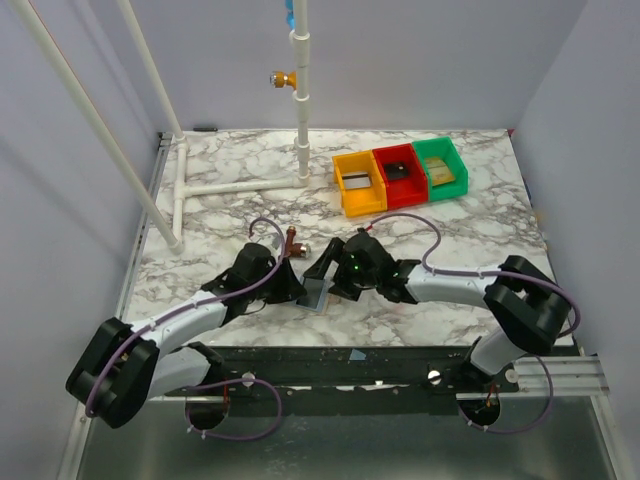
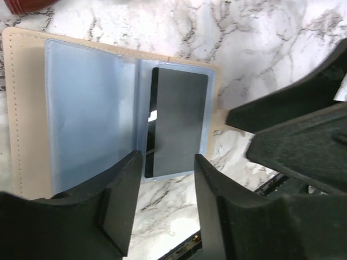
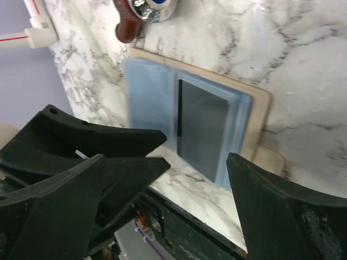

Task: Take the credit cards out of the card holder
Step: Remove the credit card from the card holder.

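Left claw (image 2: 168, 160), seen from its wrist: the jaws are held half spread over the near end of a dark card (image 2: 179, 124), and nothing is seen pinched between them; whether the fingertips (image 2: 127, 184) touch the plastic cannot be told. Right claw (image 3: 199, 157): the jaws are spread wide and hold nothing, poised just beside the same card from the other side. The card holder (image 2: 87, 108) is laid open and flat on the marble table (image 2: 271, 43), between the two claws near the table's front edge. The one dark card is shown still seated in its clear blue pocket; whether the neighbouring pocket holds anything cannot be told. No loose card is seen on the table, so the holder is judged opened and the removal not yet done. The yellow, red and green bins (image 1: 398, 175) stand side by side at the back.
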You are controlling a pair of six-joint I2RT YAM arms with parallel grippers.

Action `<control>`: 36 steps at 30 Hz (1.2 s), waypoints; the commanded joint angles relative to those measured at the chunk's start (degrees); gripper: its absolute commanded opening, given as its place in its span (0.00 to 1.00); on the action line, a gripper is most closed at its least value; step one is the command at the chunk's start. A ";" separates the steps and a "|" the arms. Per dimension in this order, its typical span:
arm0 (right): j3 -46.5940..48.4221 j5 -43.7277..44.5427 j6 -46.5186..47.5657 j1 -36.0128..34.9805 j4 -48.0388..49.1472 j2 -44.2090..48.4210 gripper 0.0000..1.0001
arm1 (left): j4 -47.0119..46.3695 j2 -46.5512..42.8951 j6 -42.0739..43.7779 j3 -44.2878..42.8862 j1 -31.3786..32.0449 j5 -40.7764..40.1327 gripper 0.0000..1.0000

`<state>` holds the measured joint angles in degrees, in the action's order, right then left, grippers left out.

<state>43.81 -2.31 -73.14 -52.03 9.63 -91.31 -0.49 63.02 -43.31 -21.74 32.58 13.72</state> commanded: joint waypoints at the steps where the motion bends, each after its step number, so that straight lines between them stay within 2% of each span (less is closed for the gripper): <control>1: -0.77 5.53 3.73 0.17 -7.04 4.25 0.94 | -0.41 3.29 0.85 -1.92 -0.32 -3.71 0.42; 6: -1.19 9.68 5.54 0.17 -12.02 8.80 0.94 | -2.01 7.98 -0.82 -2.57 0.35 -3.13 0.30; 17: 0.13 14.26 10.79 0.17 -20.09 12.51 0.92 | -5.35 13.28 -9.21 -4.79 10.48 -3.63 0.22; 22: 1.67 14.55 15.85 -0.19 -23.72 13.03 0.83 | -5.65 12.63 -12.95 -3.36 10.67 -4.99 0.19; 27: 5.51 16.58 20.21 -3.37 -26.32 10.15 0.80 | -5.62 10.14 -14.83 -2.65 9.85 -5.06 0.20; 36: 8.57 16.53 29.20 -4.44 -24.92 2.36 0.57 | -5.06 8.50 -16.02 -1.21 6.63 -3.88 0.21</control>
<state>50.17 12.05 -49.71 -55.90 -14.04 -85.49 -5.08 72.07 -58.37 -24.27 40.34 10.09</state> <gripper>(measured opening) 0.609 0.206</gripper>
